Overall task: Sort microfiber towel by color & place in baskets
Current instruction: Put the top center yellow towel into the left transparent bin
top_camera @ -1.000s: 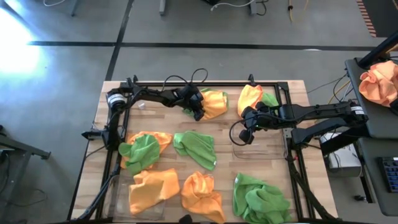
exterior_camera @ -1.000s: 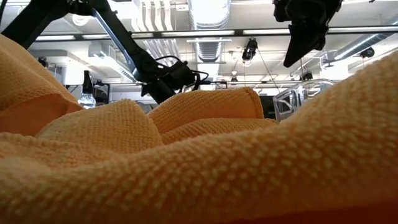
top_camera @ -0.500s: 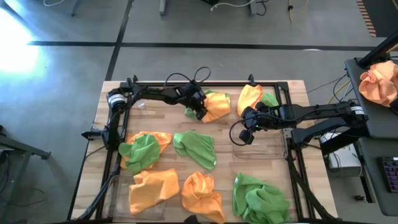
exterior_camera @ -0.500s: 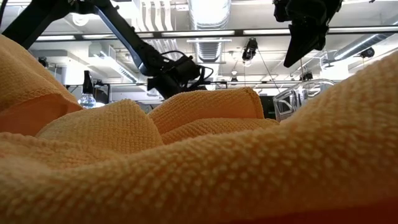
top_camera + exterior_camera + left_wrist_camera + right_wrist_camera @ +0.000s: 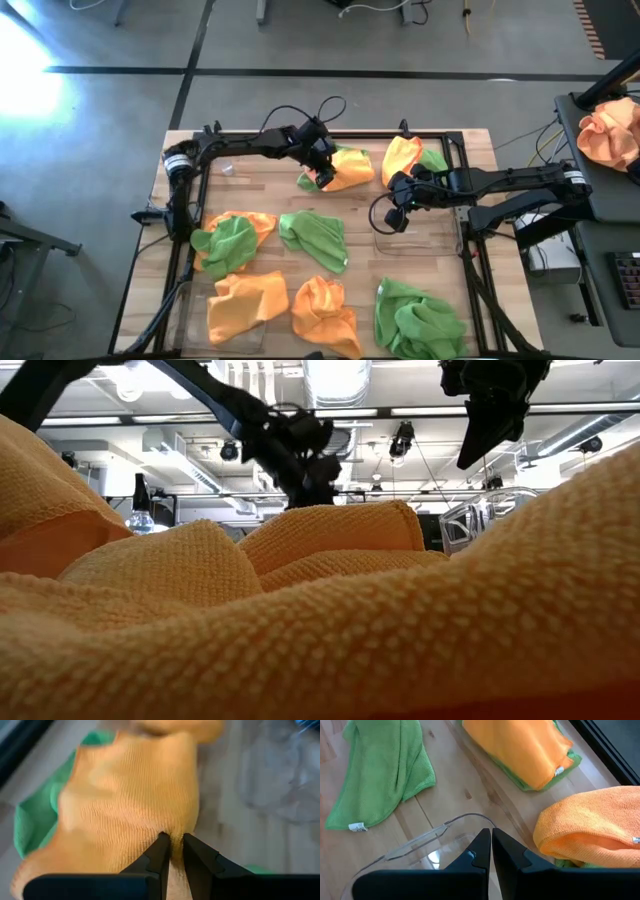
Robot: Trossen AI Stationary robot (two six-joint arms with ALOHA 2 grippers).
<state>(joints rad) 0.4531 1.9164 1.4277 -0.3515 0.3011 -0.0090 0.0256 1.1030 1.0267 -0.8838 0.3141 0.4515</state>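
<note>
My left gripper [image 5: 322, 177] [image 5: 172, 844] is at the far middle of the table, shut on a bright orange towel [image 5: 350, 168]. That towel lies partly over a lime green towel [image 5: 306, 182] [image 5: 35, 820]. My right gripper [image 5: 394, 220] [image 5: 491, 844] waits shut, holding nothing, above the far rim of a see-through basket [image 5: 430, 240] [image 5: 427, 840]. A second basket [image 5: 192, 318] at the near left holds an orange towel [image 5: 248, 300]. My left gripper pinches a raised fold of the orange towel [image 5: 175, 832] between its two fingers, at the towel's left edge. The fingers slant down from the table's left. The pinched fold is drawn up, and the rest of the towel sags onto the table and the green towel.
Loose towels lie about: green [image 5: 315, 238], orange with green [image 5: 232, 238], orange [image 5: 325, 310], green [image 5: 418, 318], and orange on green [image 5: 405, 155] at the far right. Black frame rails [image 5: 185, 200] edge the table. An orange towel [image 5: 320, 620] fills most of the low view.
My left gripper has risen, moving a little toward the table's far edge. It has drawn the orange towel's left edge up with it, while the rest of the towel stays down on the table.
</note>
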